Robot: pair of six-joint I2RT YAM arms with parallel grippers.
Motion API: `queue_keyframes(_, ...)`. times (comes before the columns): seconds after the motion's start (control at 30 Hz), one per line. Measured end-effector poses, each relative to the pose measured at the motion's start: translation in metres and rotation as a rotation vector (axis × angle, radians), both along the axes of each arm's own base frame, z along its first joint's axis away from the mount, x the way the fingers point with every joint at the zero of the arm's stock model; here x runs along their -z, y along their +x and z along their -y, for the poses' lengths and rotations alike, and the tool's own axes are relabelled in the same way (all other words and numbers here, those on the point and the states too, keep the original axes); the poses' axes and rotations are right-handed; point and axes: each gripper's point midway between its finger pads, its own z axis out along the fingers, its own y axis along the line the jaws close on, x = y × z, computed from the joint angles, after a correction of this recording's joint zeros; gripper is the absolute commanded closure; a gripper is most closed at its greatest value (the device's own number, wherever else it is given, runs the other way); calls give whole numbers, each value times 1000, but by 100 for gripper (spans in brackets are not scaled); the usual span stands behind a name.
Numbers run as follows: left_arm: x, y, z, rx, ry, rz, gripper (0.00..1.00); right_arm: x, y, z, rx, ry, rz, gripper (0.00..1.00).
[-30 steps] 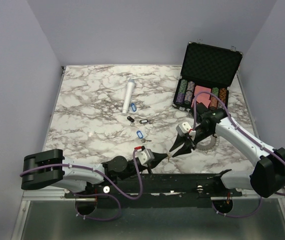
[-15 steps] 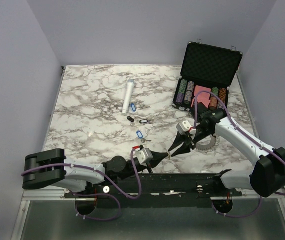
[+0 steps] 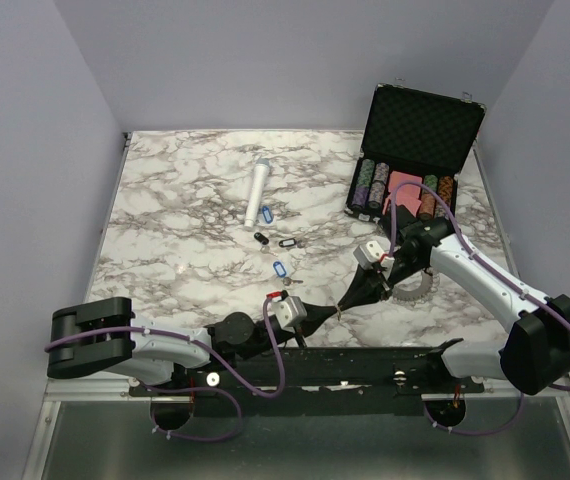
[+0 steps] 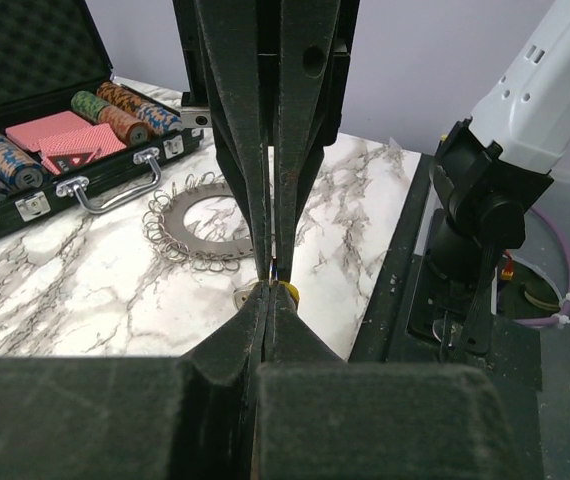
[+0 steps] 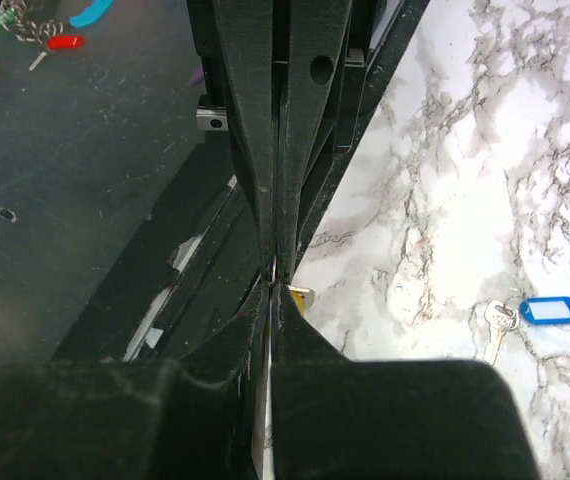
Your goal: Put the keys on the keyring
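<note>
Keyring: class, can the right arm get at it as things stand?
Probably yes: the keyring lies uncovered beside the right gripper, but that gripper is shut, tip to tip with the left gripper.

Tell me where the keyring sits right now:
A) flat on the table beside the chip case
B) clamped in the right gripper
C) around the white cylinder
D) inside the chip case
A: in the left wrist view the keyring lies flat on the marble table beside the open chip case, with no fingers touching it.
</note>
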Motion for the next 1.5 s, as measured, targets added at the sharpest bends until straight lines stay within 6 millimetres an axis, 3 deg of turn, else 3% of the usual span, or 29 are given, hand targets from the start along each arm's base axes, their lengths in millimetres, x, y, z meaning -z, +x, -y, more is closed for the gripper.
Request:
queue_keyframes(0.07,0,0,0,0,0,0,100,1,0,0,1,-2,-5,100)
queue_keyframes(0.27,0,0,0,0,-1,-4,99,1,0,0,5,-7,-15,100)
queue_keyframes(0.33,1,0,0,-1,-1,-8,62,1,0,0,9,-15,-23,100)
queue_keyframes(0.37,1,0,-1,-4,1,-12,53,2,0,0,12,-22,-27,100)
queue_keyframes(0.43,3,0,-5,-7,10,-38,44,5,3,2,22,-49,-29,100)
queue_keyframes(0.6,-5,3,-25,-22,22,-102,35,14,9,5,49,-116,-28,100)
queue_keyframes(0.73,-7,9,-39,-25,30,-144,34,21,14,6,68,-159,-33,100)
queue_keyframes(0.87,10,12,-42,-17,92,-179,34,25,16,8,81,-186,-41,100)
queue_keyframes(1.03,27,12,-30,5,186,-198,43,27,18,8,92,-203,-44,100)
queue_keyframes(1.5,28,14,-5,49,233,-160,53,29,20,8,96,-209,-54,100)
